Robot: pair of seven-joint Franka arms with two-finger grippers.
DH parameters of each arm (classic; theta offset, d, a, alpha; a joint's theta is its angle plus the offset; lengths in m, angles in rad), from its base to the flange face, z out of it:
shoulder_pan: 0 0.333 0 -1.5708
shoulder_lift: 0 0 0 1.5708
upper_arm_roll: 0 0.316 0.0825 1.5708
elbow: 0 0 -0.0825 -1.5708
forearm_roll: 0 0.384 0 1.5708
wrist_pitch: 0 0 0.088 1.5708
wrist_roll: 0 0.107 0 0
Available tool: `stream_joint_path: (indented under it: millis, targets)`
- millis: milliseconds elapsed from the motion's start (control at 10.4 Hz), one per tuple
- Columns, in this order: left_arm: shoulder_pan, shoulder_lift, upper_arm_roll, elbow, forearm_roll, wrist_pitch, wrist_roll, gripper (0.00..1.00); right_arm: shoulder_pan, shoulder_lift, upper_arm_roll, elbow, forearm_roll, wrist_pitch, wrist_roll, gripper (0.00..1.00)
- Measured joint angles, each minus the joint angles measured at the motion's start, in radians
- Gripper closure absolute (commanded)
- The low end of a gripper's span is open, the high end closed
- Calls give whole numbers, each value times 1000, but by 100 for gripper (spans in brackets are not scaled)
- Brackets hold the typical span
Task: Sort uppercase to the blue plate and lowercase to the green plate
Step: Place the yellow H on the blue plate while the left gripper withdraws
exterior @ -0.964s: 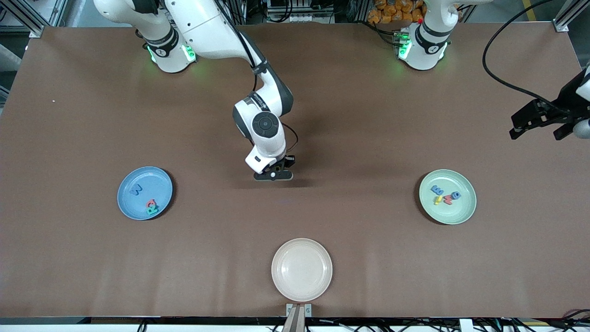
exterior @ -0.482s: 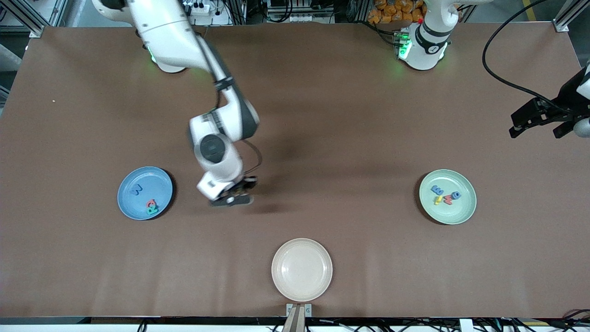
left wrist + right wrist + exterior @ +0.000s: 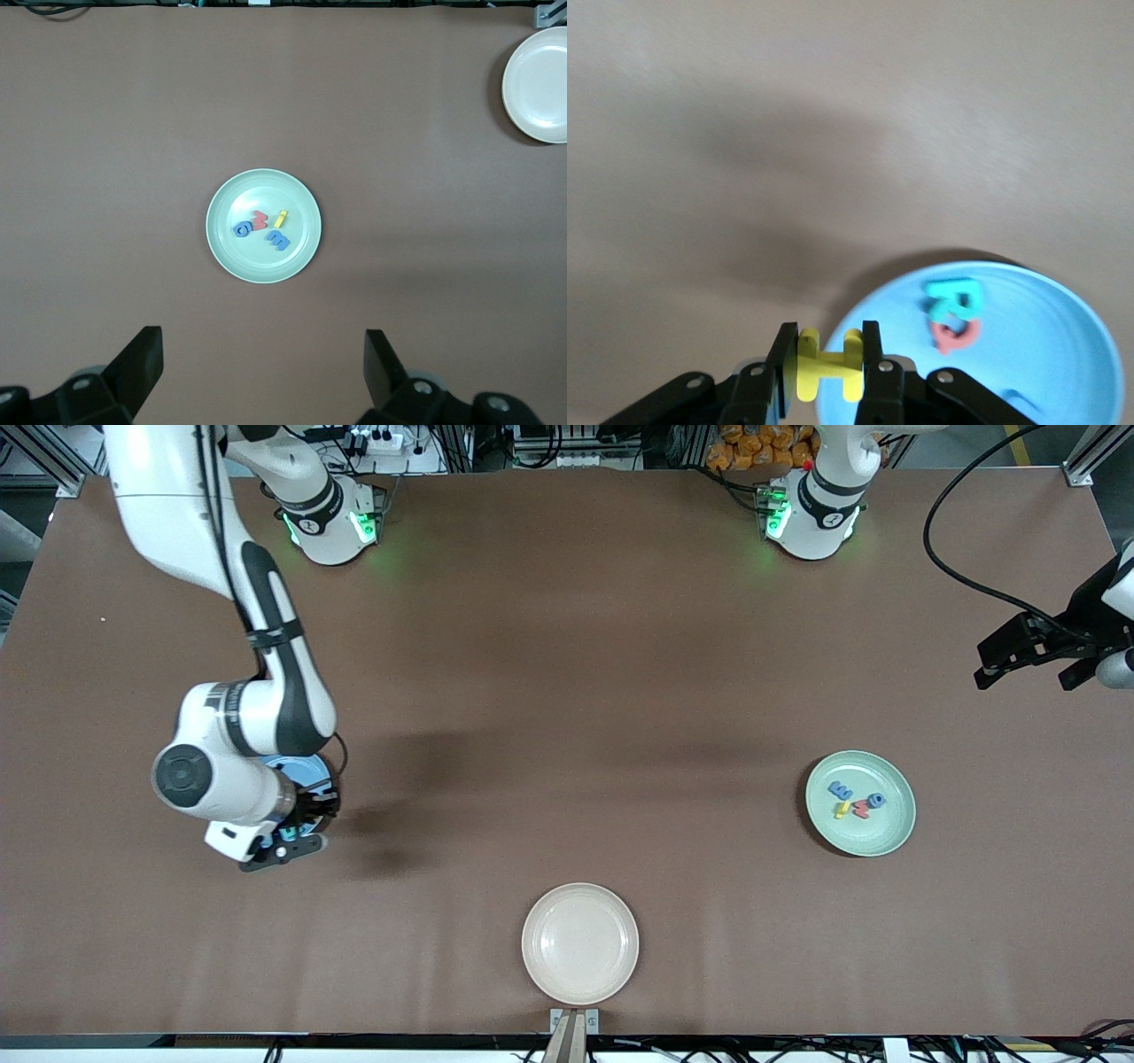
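Note:
My right gripper is shut on the yellow H and holds it over the rim of the blue plate. In the front view the arm hides most of that plate. On the plate lie the teal R, the red Q and a bit of the blue M. The green plate holds the blue E-like letter, the thin yellow letter, the red w and the blue g. My left gripper waits open and empty, high over the left arm's end of the table.
A cream plate stands empty near the table edge closest to the front camera, midway along it. It also shows in the left wrist view, as does the green plate.
My right arm has swung from over the table's middle to the blue plate, carrying the yellow H. The left arm has hardly moved.

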Motion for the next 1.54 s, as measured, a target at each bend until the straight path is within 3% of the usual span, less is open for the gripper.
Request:
stream_joint_path:
  millis: [96,193,289,868,1253,1350,1543]
  targets:
    - [-1,0,-3,0,0,-1,-2,0,-16,0,0,0,0,-11,-33,95]
    - [-1,0,-10,0,0,-6,-6,0,-31,0,0,-1,0,-16,-69,18]
    - [-1,0,-14,0,0,-12,-10,0,-52,-1,0,-1,0,-26,-98,0]
    - [-2,9,-23,-4,0,-28,-18,0,-83,-11,5,-14,0,-49,-128,0]
    - [-2,12,-24,-6,0,-32,-18,0,-89,-135,7,-171,-4,-21,-128,0]
    - [-2,13,-24,-7,0,-32,-18,0,-117,-185,31,-239,-26,25,-128,0]
    - [-1,14,-24,-7,0,-32,-18,0,-231,-279,140,-338,-99,61,-95,0]
